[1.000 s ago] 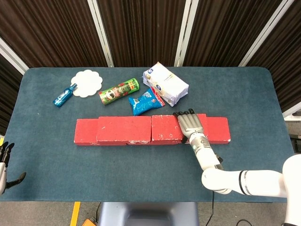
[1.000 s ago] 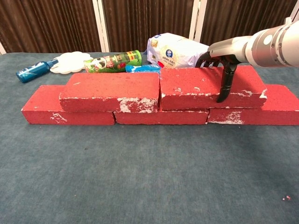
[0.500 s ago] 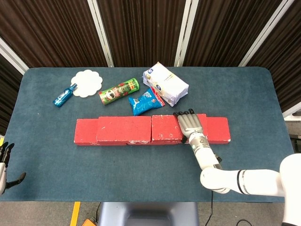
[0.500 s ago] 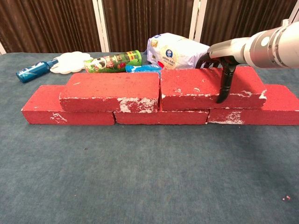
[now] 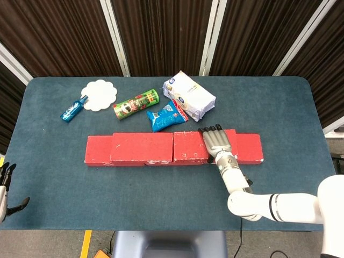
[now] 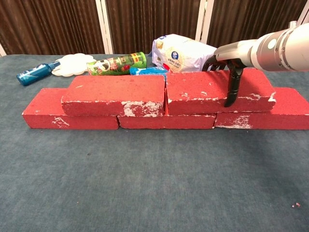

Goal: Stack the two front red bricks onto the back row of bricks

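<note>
The right hand (image 5: 217,142) lies palm-down over the right upper brick (image 6: 217,90), its fingers (image 6: 233,82) draped across the top toward the far edge and the thumb hanging down the near face, so it grips that brick from above. The brick's long axis runs left to right across the table (image 5: 161,199), square to the forearm, which reaches in from the near right. This brick sits on the bottom row of bricks (image 6: 166,121), end to end with the left upper brick (image 6: 113,94), the two touching at a seam near the middle. Both stacked bricks bridge the joints below, so the stacking looks done and what remains is likely letting go and lifting away. The left hand (image 5: 6,183) is well apart at the near left corner, barely in the head view; its fingers seem spread and empty, though it is too small to be sure. Against the earlier frames almost nothing differs: the bricks keep their places, and the right hand sits on the same spot with the wrist only a touch shifted
</note>
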`<state>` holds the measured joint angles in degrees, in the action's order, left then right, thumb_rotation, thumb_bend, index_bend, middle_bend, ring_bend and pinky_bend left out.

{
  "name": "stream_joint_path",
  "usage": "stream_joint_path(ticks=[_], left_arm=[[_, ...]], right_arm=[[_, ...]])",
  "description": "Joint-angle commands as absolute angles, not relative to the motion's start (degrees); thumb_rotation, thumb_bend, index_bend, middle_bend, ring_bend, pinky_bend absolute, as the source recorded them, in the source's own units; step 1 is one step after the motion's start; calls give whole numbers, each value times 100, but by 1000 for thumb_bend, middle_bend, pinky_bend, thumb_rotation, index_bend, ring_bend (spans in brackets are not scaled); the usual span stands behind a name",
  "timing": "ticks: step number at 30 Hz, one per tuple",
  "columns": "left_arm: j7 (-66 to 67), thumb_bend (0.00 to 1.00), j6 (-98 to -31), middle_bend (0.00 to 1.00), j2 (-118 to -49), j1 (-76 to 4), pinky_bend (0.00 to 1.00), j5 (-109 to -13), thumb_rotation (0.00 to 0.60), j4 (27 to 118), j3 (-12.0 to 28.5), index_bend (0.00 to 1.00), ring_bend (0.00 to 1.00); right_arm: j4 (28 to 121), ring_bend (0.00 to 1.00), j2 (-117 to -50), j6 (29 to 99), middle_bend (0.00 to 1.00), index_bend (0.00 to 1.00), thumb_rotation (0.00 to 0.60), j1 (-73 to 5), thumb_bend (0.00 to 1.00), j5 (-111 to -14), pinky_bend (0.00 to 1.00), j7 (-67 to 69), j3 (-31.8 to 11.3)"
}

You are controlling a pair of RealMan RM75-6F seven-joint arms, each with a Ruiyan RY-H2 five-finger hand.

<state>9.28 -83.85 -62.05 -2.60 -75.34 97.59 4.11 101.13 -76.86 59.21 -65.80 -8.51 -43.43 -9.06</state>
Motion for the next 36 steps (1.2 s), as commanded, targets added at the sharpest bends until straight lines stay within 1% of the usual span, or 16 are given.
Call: stream_joint_path(ticks=[1, 12, 22, 36], left_arm=[[927, 220, -8387, 0, -6205, -260, 42, -7537, 600, 9757, 410, 0, 0], [904, 220, -8396, 0, -6200, -249, 42, -7540, 600, 9749, 408, 0, 0], [883, 219, -8387, 0, -6201, -249, 42, -7551, 600, 9741, 402, 0, 0], [867, 219, -8388, 0, -6191, -245, 42, -7540, 600, 9742, 409, 0, 0]], right_arm=[[10108, 198, -7699, 5943, 254, 273, 600, -6582, 10, -845, 0, -4350, -909], [10054, 197, -7778, 6006, 247, 269, 600, -6595, 3, -769, 0, -4407, -933], [10056, 170, -7814, 6052, 200, 255, 600, -6581, 0, -813, 0, -4417, -981], [10069, 161, -7871, 6086, 196, 254, 600, -6571, 0, -831, 0, -4449, -1036]])
